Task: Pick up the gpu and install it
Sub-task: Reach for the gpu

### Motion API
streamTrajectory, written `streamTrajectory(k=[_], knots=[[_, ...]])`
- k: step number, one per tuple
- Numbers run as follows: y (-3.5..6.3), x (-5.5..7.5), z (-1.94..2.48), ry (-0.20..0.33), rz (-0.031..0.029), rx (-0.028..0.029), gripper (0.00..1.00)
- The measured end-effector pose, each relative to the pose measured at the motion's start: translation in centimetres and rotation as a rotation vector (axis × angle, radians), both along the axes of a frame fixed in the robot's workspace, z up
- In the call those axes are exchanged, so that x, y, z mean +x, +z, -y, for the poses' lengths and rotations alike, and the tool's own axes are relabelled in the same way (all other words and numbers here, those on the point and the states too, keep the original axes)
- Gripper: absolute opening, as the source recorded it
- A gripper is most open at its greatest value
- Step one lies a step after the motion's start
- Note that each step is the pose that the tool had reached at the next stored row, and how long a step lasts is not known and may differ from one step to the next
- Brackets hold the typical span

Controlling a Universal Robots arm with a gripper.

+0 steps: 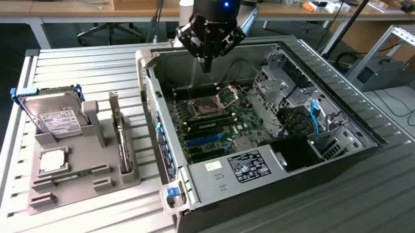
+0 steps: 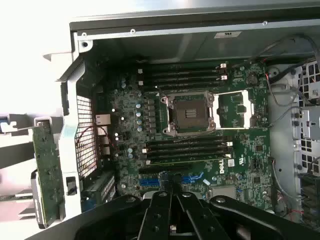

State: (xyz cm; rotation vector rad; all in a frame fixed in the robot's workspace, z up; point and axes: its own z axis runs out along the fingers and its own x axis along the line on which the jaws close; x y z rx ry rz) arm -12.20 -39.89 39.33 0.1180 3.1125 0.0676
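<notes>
The gpu stands on edge in a grey holder on the table, at the exterior view's left of the open computer case. In the wrist view the gpu appears as a long greenish board just outside the case wall. My gripper hangs above the far end of the case, well apart from the gpu. Its fingers are shut together with nothing between them. In the wrist view my gripper points down over the motherboard, near the blue slots.
The holder also carries a silver hard drive, a square chip and a narrow memory stick. Inside the case are an open processor socket, memory slots, drive cages and cables. Desks and chairs stand behind.
</notes>
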Motion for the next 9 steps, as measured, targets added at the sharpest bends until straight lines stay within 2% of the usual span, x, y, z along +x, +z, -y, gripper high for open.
streamTrajectory(k=[9], knots=[[0.0, 0.0, 0.0, 0.0, 0.0, 0.0, 0.11]])
